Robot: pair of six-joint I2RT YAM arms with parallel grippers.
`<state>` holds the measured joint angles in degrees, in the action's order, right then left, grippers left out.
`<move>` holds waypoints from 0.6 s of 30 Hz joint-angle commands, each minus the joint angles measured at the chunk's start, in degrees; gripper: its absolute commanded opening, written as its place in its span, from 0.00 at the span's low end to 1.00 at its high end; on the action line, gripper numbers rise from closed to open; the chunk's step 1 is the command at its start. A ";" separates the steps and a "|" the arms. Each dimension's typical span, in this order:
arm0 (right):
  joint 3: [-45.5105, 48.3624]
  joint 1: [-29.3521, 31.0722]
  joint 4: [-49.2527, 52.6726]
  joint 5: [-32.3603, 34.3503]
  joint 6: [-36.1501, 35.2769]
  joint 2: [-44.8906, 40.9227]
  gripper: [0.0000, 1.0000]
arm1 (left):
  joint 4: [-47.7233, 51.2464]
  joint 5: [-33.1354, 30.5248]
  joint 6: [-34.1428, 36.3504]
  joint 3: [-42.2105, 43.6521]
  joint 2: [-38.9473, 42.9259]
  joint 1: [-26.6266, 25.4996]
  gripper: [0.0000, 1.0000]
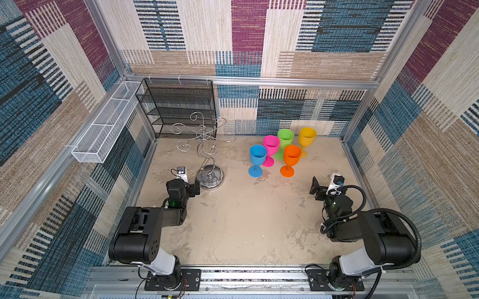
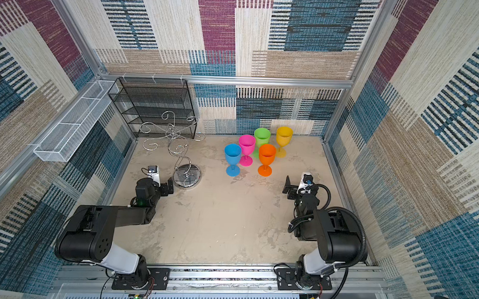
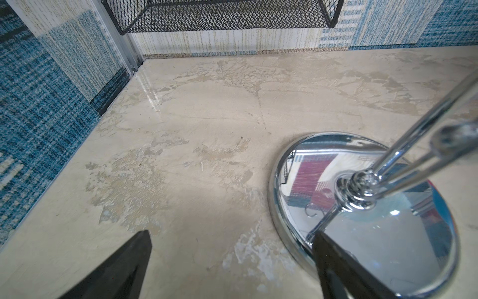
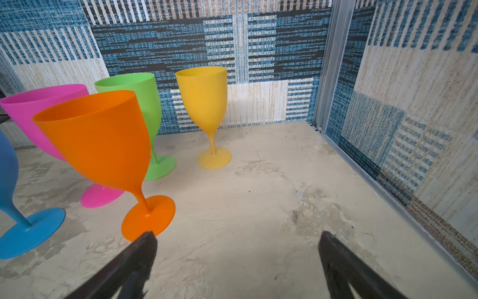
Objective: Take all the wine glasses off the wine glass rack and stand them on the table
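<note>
Two spread claws low over a mottled beige surface in a carpet-walled booth

Nearest, both arms rise from an aluminium rail [image 1: 256, 276] at the front edge; the left claw [image 3: 231, 240] hangs with its jaws wide apart and holding nothing, one finger just beside the round mirrored base of the wine glass rack [image 1: 211, 178], and the right claw [image 4: 237, 238] is likewise spread and holds nothing, near the foot of the orange glass [image 1: 292, 154]. The surface [image 1: 244, 224] is glossy, stone-like and blotched. The rack stands upright at the left, well apart from the glasses, which stand upright at the right: blue glass [image 1: 258, 155], orange, pink glass [image 1: 271, 144], green glass [image 1: 285, 136], yellow glass [image 1: 307, 136]. Behind the rack, a black mesh shelf unit [image 1: 179, 107] is at the back wall and a white mesh basket [image 1: 107, 126] hangs on the left wall. Patchwork carpet walls [image 1: 264, 33] in blue, beige and plum enclose everything
</note>
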<state>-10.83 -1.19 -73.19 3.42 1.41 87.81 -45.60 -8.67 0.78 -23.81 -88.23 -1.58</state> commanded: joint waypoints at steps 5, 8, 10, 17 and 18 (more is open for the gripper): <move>0.23 0.05 -2.31 -0.43 -0.50 -0.26 1.00 | -2.60 0.32 0.28 0.24 0.08 0.09 1.00; 0.19 0.05 -2.31 -0.44 -0.50 -0.23 1.00 | -2.64 0.27 0.28 0.25 0.12 0.09 1.00; 0.21 0.10 -2.29 -0.43 -0.59 -0.23 1.00 | -2.62 0.27 0.28 0.26 0.07 0.09 1.00; -0.09 0.11 -1.91 -0.43 -0.51 -0.03 1.00 | -2.59 0.30 0.27 0.24 0.07 0.09 1.00; -0.43 0.28 -1.37 -0.19 -0.72 0.05 1.00 | -2.58 0.31 0.28 0.25 0.12 0.09 1.00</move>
<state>-10.81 -1.17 -73.38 3.40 1.23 87.74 -45.63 -8.67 0.78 -23.66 -88.23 -1.52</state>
